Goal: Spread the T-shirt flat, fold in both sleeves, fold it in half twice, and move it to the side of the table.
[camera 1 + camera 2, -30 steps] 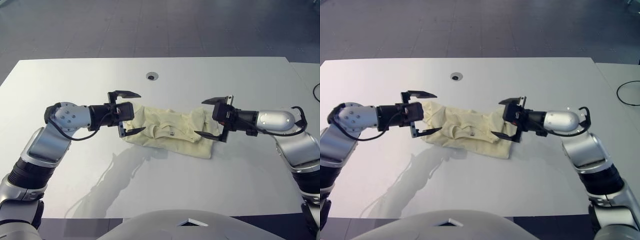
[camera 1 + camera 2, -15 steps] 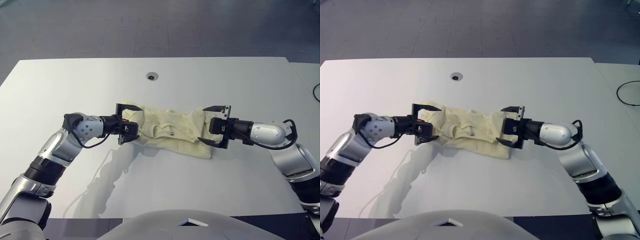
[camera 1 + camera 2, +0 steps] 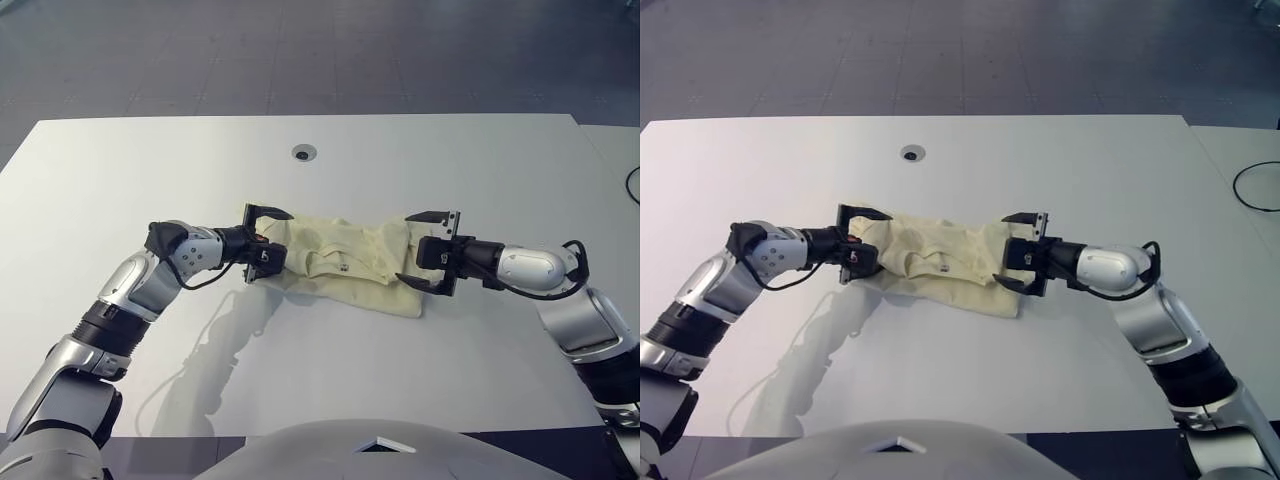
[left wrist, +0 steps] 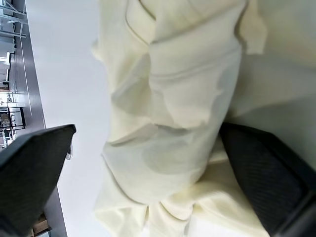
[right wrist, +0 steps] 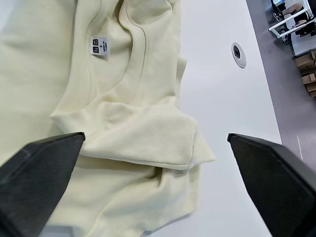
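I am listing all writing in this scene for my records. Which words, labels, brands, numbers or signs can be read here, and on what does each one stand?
Neck label, sewn inside the collar of the T-shirt: small dark marks, too small to read.
Table: no writing or sign visible on it.
No other text can be seen in these views.
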Available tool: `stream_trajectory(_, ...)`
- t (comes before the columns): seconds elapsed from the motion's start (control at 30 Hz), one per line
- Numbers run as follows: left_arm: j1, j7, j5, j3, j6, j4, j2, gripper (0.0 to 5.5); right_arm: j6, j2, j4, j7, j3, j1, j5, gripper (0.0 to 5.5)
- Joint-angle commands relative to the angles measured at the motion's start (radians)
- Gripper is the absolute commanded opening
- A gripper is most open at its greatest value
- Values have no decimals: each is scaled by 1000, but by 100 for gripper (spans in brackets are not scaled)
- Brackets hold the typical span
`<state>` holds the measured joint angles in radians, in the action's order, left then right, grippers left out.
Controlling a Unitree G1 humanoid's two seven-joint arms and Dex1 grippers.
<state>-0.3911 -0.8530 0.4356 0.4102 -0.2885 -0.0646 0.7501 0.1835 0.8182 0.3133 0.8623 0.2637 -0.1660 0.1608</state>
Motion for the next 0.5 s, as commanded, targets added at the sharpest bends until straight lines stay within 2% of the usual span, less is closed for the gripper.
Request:
stream_trajectory(0.03, -23, 13, 15, 1, 8, -6, -29, 462, -38, 22, -2, 14, 10, 20, 30, 540)
stream_trajectory(0.17, -14, 14, 18, -6, 17, 3, -35, 394, -42, 36, 4, 35, -7, 11, 26, 540)
stream_trajectory(0.3, -7, 4, 2, -10, 34, 26, -44, 323, -59, 14, -8, 25, 24, 12, 59, 540)
stream_trajectory(0.5, -15, -15, -26, -17, 42, 37, -41, 220, -136, -41, -91, -73, 67, -8, 167, 540)
